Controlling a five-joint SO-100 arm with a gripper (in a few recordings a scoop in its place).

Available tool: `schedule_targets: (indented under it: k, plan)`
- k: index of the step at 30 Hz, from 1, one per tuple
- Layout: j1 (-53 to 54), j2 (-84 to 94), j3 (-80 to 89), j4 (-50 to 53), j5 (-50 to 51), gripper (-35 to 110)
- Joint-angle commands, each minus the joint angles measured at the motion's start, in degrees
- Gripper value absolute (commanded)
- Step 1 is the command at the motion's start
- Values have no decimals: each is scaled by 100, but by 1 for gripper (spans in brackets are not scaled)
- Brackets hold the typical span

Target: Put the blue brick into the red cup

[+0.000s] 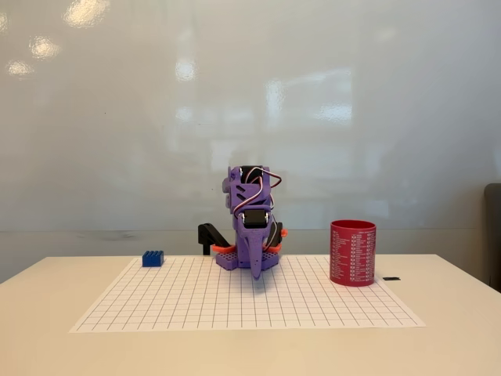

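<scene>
The blue brick (153, 258) sits studs-up at the far left corner of the gridded white mat (235, 301). The red cup (352, 252) stands upright on the mat's right side, white print on its wall. Between them, at the back of the mat, the purple arm is folded down over its base. Its gripper (256, 270) points down at the mat with the fingers together and nothing between them. It is well to the right of the brick and left of the cup.
A small black object (391, 279) lies on the table just right of the cup. A black clamp (210, 236) juts left from the arm's base. A glossy white wall stands behind the table.
</scene>
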Motion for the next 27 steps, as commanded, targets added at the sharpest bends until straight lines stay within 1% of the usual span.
schedule_targets:
  k: [1,20,23,27]
  plan:
    - [-35,-9,-308,-229,-325,0]
    - [-44,-44,-343,-167,-369,-1]
    - [176,-870,-853,-360,-492,-1]
    - [519,-2979,-2232,-765,-729,-1]
